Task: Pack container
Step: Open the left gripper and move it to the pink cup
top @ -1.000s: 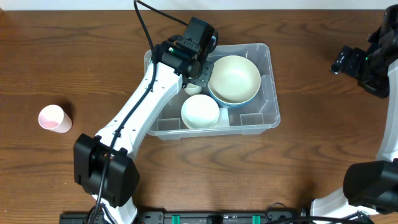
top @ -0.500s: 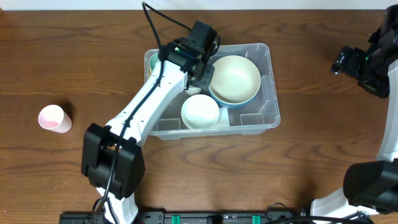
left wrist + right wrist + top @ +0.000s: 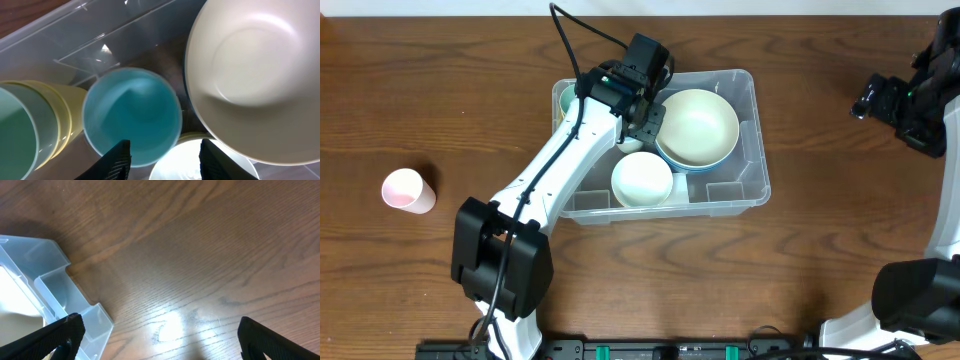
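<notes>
The clear container (image 3: 758, 160) stands mid-table. In it are a large cream bowl (image 3: 696, 122) nested in a blue bowl, a smaller pale bowl (image 3: 642, 178) and a green cup (image 3: 564, 98). My left gripper (image 3: 640, 125) reaches down inside it. In the left wrist view its jaws (image 3: 165, 162) stand apart and open above a blue cup (image 3: 132, 117) and a white cup (image 3: 200, 162), holding nothing. Beside these are yellow and green cups (image 3: 30, 125) and the cream bowl (image 3: 255, 75). My right gripper (image 3: 910, 105) hangs wide open at the far right (image 3: 160, 335), over bare wood.
A pink cup (image 3: 403, 190) stands upright on the table at the far left. A corner of the container (image 3: 55, 287) shows at the left of the right wrist view. The container's wall (image 3: 100, 35) runs close behind the cups.
The left arm has swung a little, uncovering the green cup in the container's far left corner. Its gripper stays inside the container. The right arm has not moved.
</notes>
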